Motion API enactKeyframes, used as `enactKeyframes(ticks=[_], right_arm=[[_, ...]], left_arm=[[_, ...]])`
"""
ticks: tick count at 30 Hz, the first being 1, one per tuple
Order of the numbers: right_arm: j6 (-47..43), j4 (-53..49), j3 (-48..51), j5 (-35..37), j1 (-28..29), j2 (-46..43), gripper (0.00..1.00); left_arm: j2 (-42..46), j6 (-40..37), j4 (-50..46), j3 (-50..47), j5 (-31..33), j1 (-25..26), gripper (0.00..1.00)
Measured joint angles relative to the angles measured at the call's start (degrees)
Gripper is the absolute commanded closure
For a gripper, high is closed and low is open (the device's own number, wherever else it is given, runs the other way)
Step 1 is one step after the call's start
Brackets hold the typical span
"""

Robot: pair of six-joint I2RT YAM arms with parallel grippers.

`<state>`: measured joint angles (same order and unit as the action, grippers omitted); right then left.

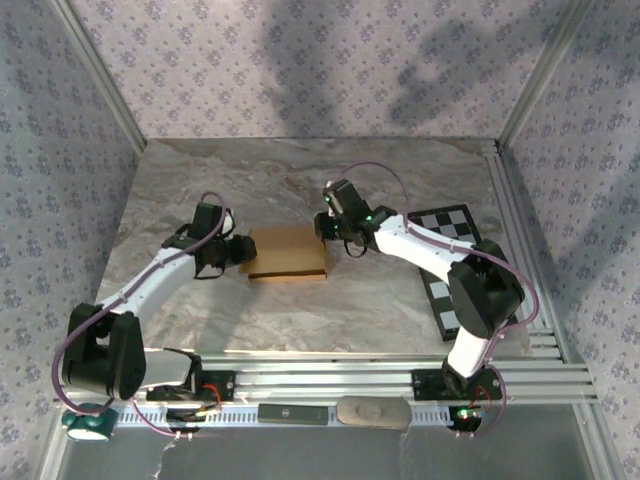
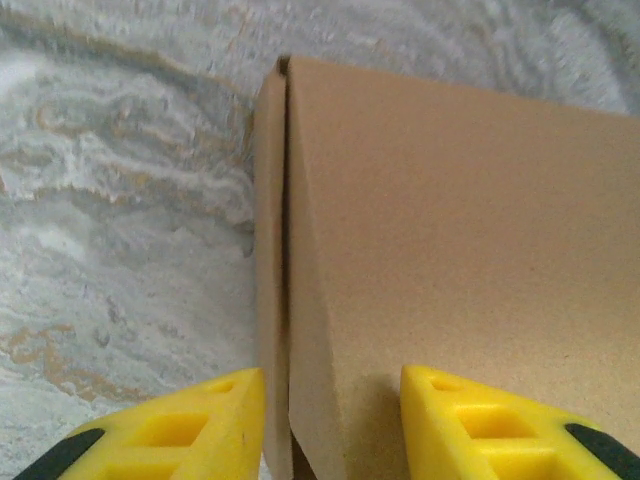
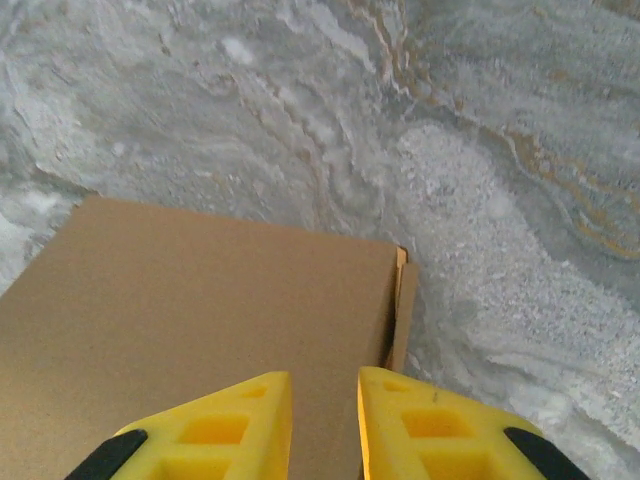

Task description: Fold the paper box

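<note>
The paper box [image 1: 290, 253] is a shallow tan cardboard box lying flat in the middle of the marble table [image 1: 300, 310]. My left gripper [image 1: 247, 252] is at its left edge. In the left wrist view the left gripper [image 2: 332, 372] is open and straddles that edge of the box [image 2: 450, 230]: one yellow finger [image 2: 200, 430] is outside the side wall, the other is over the lid. My right gripper [image 1: 325, 232] is at the box's far right corner. The right gripper [image 3: 325, 375] hovers over the lid [image 3: 200, 300] near the right edge, its fingers a narrow gap apart, holding nothing.
A black-and-white checkered board [image 1: 450, 225] lies at the right, partly under the right arm. An aluminium rail [image 1: 400, 375] runs along the near edge. Patterned walls [image 1: 60, 180] close in the left, back and right sides.
</note>
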<state>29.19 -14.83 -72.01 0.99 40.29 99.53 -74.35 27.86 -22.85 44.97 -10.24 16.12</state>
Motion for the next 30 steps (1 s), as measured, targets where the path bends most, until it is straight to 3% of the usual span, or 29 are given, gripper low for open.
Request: enactKeyframes(ticks=[18, 30], right_arm=[[1.05, 1.2, 5.84, 1.16, 4.66, 1.99, 0.81], [1.44, 3.08, 7.43, 3.65, 5.33, 2.84, 0.79]], left_arm=[[-0.02, -0.28, 3.63, -4.76, -0.11, 0.42, 0.63], [0.63, -0.39, 4.9, -8.26, 0.79, 1.6, 0.62]])
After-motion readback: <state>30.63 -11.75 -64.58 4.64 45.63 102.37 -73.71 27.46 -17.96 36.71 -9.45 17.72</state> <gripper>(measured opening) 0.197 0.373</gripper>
